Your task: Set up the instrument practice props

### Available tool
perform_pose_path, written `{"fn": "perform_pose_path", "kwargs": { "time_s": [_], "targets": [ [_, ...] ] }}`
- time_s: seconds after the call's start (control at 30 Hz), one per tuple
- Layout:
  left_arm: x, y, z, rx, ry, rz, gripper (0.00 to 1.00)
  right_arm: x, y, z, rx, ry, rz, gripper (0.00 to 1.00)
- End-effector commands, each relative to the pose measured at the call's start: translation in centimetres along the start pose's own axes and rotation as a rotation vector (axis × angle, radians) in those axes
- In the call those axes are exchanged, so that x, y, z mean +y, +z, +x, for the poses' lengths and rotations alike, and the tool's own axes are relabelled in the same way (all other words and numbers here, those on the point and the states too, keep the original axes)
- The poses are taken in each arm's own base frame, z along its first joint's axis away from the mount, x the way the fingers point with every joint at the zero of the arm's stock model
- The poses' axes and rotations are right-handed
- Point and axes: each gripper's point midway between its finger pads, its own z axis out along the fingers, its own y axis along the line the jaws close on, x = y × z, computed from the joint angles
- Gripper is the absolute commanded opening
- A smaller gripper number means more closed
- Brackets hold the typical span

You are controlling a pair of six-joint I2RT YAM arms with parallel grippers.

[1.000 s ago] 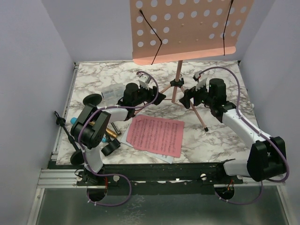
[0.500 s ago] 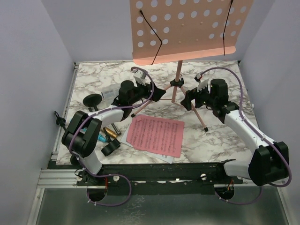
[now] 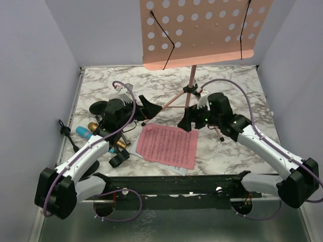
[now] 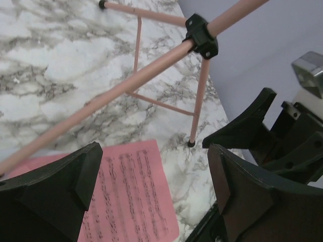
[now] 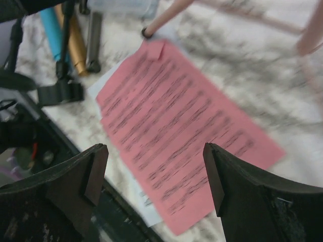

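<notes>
The pink perforated music rack (image 3: 202,30) stands at the back on thin tripod legs (image 3: 189,96) (image 4: 126,83). A pink sheet-music page (image 3: 168,145) (image 5: 186,121) lies flat in front of the legs, over a white page (image 5: 146,201). My left gripper (image 3: 150,112) (image 4: 154,186) is open and empty, just left of the tripod and above the page's far edge. My right gripper (image 3: 191,120) (image 5: 154,176) is open and empty, hovering over the page's right part. Gold (image 5: 75,45) and blue (image 5: 50,25) microphones lie at the left. One round-based mic mount (image 3: 99,107) sits beyond them.
A black clip piece (image 3: 118,159) (image 5: 60,93) lies near the front left edge. A clear plastic box (image 5: 121,6) sits behind the microphones, mostly hidden by the left arm. The two grippers face each other closely near the tripod hub (image 4: 202,36). Grey walls enclose the marble table (image 3: 237,151).
The left gripper has opened and drawn back leftward from the tripod leg. The right gripper has left the right leg and swung left and forward over the pink page.
</notes>
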Motion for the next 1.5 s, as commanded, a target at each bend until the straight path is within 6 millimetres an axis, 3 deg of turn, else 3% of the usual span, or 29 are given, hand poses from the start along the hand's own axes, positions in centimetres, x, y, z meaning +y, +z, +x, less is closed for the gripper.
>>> {"fn": "perform_pose_path", "kwargs": {
  "time_s": [0.0, 0.1, 0.2, 0.33, 0.4, 0.5, 0.67, 0.87, 1.03, 1.47],
  "targets": [
    [2.3, -2.8, 5.7, 0.138, -0.256, -0.108, 0.92, 2.3, 0.7, 6.9, 0.209, 0.311, -0.02, 0.87],
    [2.5, -3.7, 7.6, 0.144, -0.323, -0.094, 0.92, 2.9, 0.4, 9.1, 0.221, 0.451, -0.045, 0.95],
    [2.2, -3.7, 10.9, 0.203, -0.35, -0.077, 0.92, 2.6, 0.1, 11.6, 0.214, 0.538, -0.047, 0.98],
    [2.2, -3.2, 14.8, 0.262, -0.375, -0.115, 0.89, 1.7, 0.0, 14.5, 0.256, 0.627, 0.009, 0.99],
    [2.3, -3.2, 15.8, 0.254, -0.358, -0.136, 0.89, 1.1, 0.0, 15.9, 0.274, 0.666, 0.044, 0.98],
    [3.1, -3.3, 16.6, 0.221, -0.354, -0.188, 0.89, 0.9, -0.3, 17.5, 0.254, 0.731, 0.043, 0.96],
    [4.9, -3.4, 18.0, 0.22, -0.381, -0.263, 0.89, 0.0, -0.8, 18.2, 0.155, 0.783, 0.047, 0.89],
    [5.9, -3.5, 19.0, 0.237, -0.404, -0.308, 0.89, -1.1, -0.5, 19.4, 0.158, 0.794, 0.107, 0.82],
    [6.8, -3.6, 19.2, 0.214, -0.421, -0.348, 0.89, -1.2, 0.3, 19.8, 0.181, 0.798, 0.105, 0.65],
    [7.4, -3.8, 20.3, 0.243, -0.403, -0.372, 0.89, -2.9, -0.5, 21.7, 0.211, 0.784, 0.223, 0.64]
  ]
}}
